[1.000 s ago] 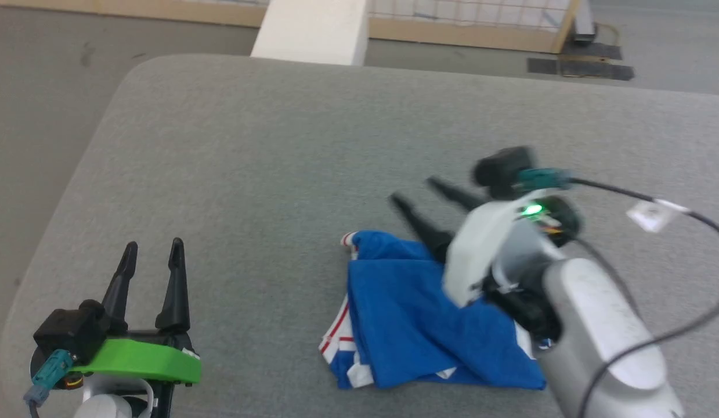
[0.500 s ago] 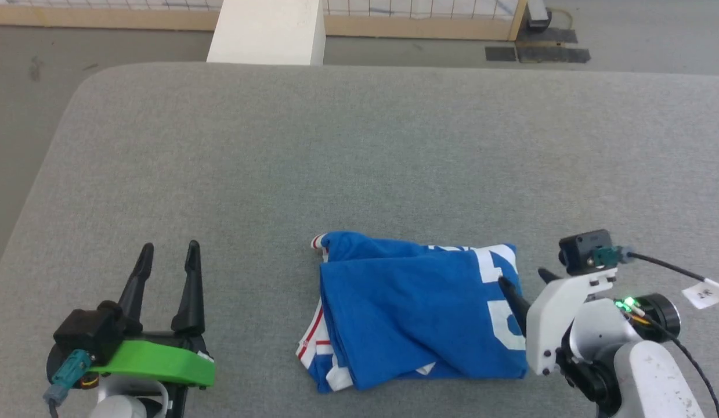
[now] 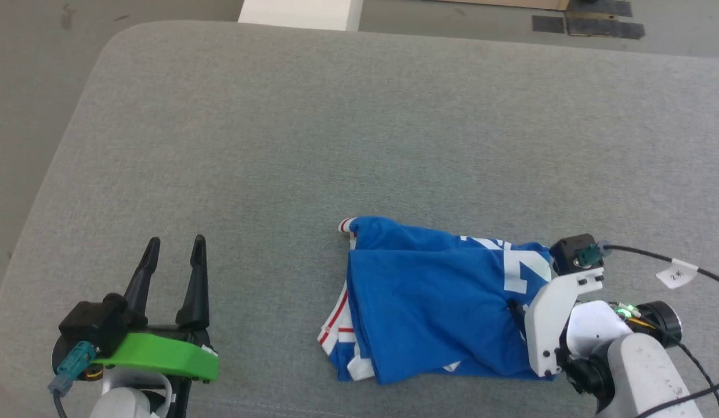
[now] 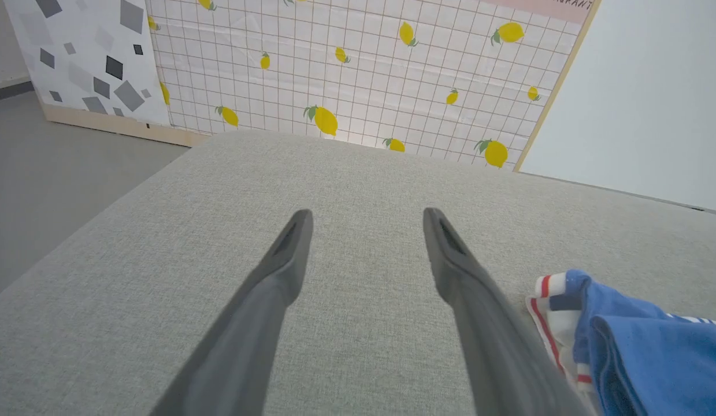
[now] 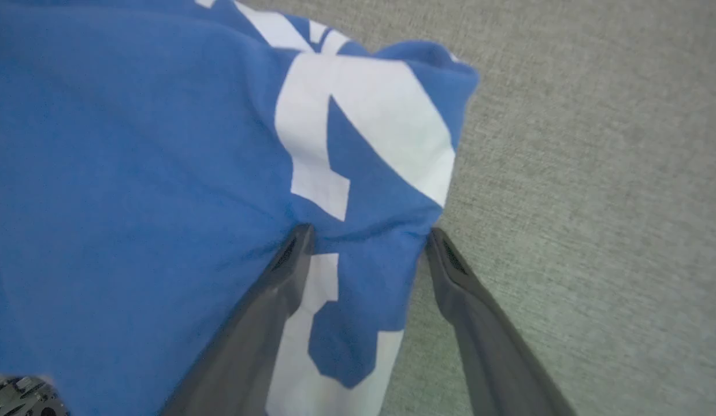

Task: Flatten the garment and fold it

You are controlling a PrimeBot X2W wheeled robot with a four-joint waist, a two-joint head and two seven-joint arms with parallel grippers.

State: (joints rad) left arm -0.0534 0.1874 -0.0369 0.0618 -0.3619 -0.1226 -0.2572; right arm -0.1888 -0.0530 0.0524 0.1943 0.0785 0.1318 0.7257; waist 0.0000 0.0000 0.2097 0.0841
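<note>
Right gripper (image 3: pixel 515 309) sat low at the right edge of the shirt (image 3: pixel 429 302), its pale forearm reaching in from the near side and its fingers mostly hidden behind a white wrist bracket. Left gripper (image 3: pixel 176 241) rested well to the left of the shirt, its fingers pointing away from the robot, spread apart and holding nothing. The shirt lay bunched in a rough rectangle on a grey table (image 3: pixel 278 145), with red-and-white striped trim poking out at its left edge.

The right wrist view showed what the head view hid. The right gripper's fingers (image 5: pixel 265 306) were spread apart, one tip pressing on blue cloth and the other at the shirt's very edge, with a strip of shirt between them. The left wrist view showed a lemon-printed panel (image 4: pixel 334 86) beyond the table.

White block print crossed the shirt near the right gripper. Only parts of numerals showed, none surely readable. A small white tag (image 3: pixel 675 273) on the right arm's cable carried marks too small to read.
</note>
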